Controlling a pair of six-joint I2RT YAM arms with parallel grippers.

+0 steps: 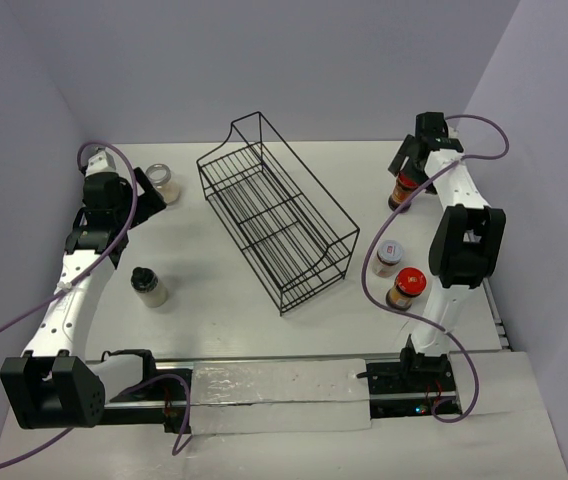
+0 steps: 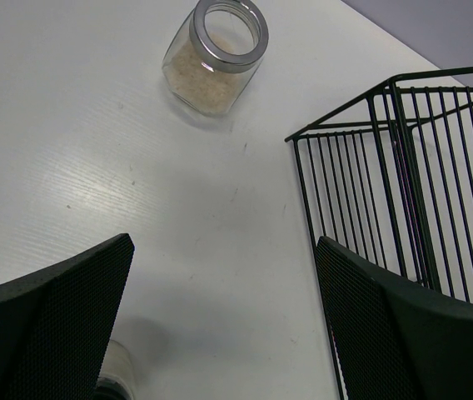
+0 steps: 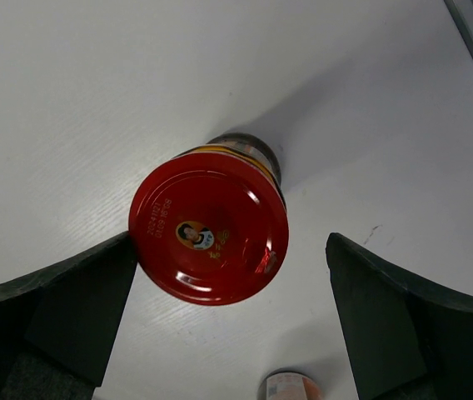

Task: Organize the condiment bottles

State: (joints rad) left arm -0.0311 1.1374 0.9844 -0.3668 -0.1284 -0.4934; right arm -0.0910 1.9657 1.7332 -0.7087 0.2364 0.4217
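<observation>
The far red-lidded jar (image 3: 209, 227) stands upright at the back right of the table (image 1: 224, 310), between the wide-apart fingers of the right gripper (image 3: 230, 250), unclamped. The white-lidded jar (image 1: 388, 256) and the near red-lidded jar (image 1: 406, 288) stand together right of the wire rack (image 1: 274, 215). On the left, the pale-filled jar (image 2: 213, 57) sits ahead of the left gripper (image 2: 224, 250), which is spread wide and empty. The black-capped jar (image 1: 147, 286) stands nearer the bases.
</observation>
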